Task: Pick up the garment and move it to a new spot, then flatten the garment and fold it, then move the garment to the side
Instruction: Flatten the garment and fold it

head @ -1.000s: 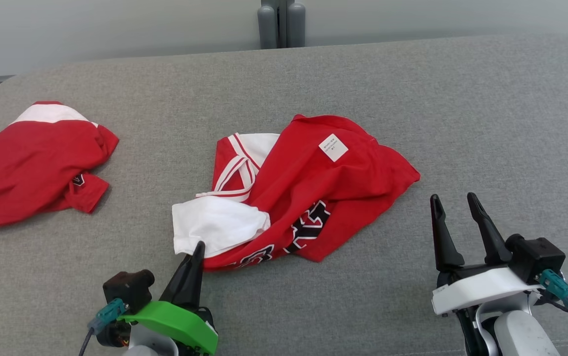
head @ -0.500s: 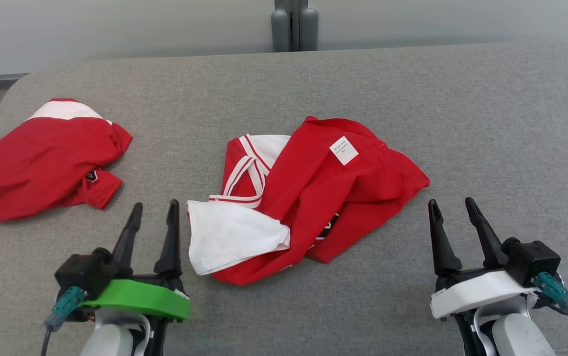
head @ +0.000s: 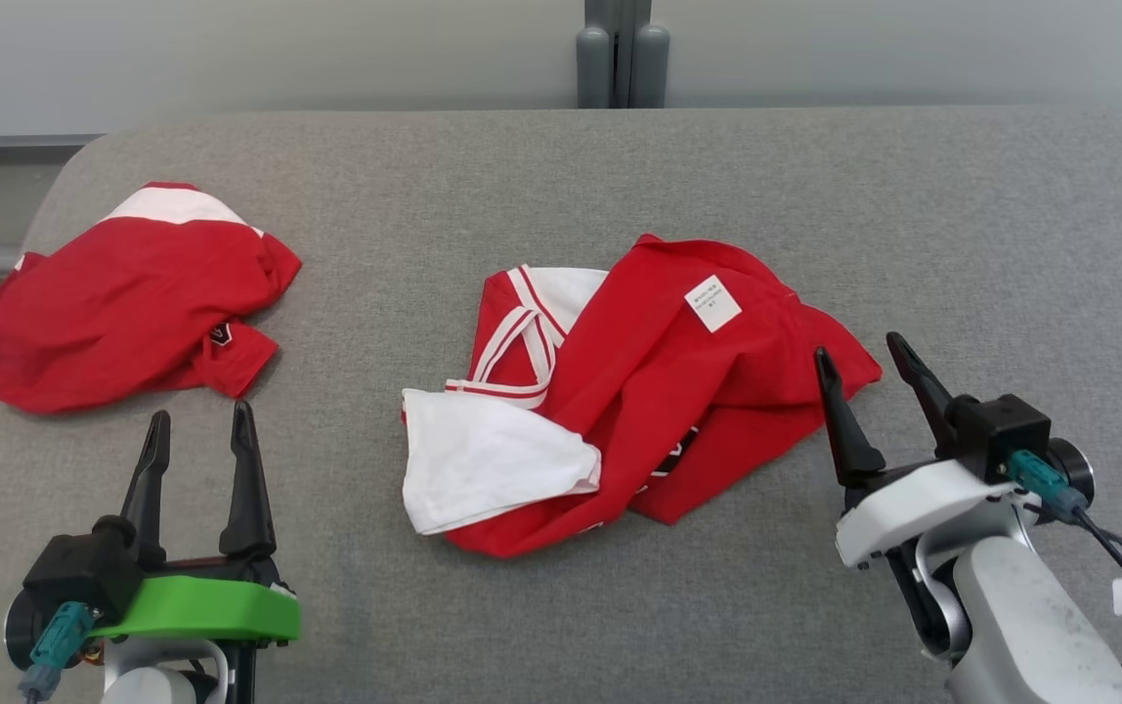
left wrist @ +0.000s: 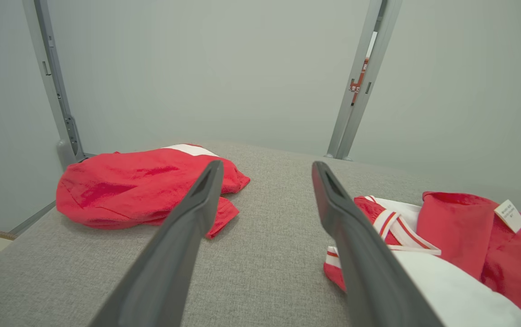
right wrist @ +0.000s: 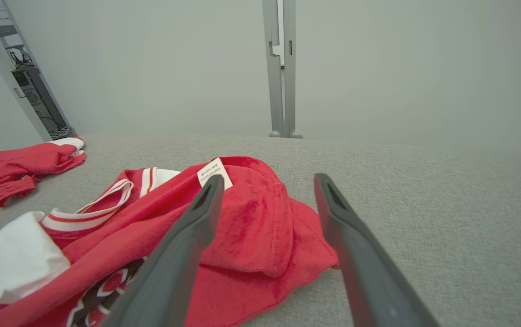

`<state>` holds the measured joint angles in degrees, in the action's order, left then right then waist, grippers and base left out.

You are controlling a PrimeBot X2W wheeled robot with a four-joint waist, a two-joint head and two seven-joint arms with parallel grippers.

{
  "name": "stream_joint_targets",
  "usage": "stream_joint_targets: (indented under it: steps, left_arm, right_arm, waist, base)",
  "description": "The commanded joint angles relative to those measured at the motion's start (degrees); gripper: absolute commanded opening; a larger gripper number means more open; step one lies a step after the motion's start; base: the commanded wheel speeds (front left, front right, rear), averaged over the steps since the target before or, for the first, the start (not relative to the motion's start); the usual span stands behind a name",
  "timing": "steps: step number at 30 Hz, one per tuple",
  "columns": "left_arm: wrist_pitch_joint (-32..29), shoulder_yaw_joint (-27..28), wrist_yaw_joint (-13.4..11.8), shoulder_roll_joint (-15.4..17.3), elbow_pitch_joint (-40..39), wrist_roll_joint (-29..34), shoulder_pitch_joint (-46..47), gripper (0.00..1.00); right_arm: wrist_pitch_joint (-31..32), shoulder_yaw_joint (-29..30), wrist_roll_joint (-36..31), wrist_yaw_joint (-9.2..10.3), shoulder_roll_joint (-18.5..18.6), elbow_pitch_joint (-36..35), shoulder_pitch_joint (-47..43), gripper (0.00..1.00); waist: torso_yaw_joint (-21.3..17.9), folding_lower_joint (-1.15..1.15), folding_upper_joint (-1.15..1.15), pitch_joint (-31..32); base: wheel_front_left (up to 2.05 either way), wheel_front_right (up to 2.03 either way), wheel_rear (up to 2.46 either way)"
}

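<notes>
Lettering [right wrist: 101, 290] on garment [head: 678, 372] lies mostly hidden under folds.

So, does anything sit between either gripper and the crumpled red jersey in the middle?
Nothing visible does. The right gripper is at the jersey's right edge. Only bare grey surface separates the left gripper from its white part. The other red garment lies farther left.

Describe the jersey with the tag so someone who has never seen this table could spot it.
On the grey table lie two crumpled red jerseys. Take the middle jersey, not the left jersey near the edge. It alone has a square white tag on top and striped trim.
</notes>
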<state>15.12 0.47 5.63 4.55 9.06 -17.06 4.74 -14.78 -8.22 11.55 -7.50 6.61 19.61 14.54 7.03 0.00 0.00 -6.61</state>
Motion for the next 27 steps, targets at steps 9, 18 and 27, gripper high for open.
stream_joint_targets:
  steps: [9,18,27]
  left_arm:
    - [0.04,1.83,1.34,-1.32,0.43,1.87,-0.64,1.0]
    - [0.04,0.58,1.79,-1.66,1.38,1.13,1.26,1.0]
    - [0.04,-0.6,1.8,-1.68,1.78,-0.07,1.9,1.0]
  right_arm:
    - [4.43,-2.44,0.29,0.03,4.33,11.54,11.73,1.0]
    - [7.22,-7.1,3.2,0.04,7.59,24.21,19.74,1.0]
    - [6.98,-10.85,7.59,0.04,8.18,32.17,23.31,0.0]
  waist:
    - [3.39,0.0,0.0,-1.07]
    - [6.87,0.0,0.0,-2.93]
    - [8.76,0.0,0.0,-3.81]
  base:
    - [0.0,0.0,0.0]
    - [0.0,0.0,0.0]
    - [0.0,0.0,0.0]
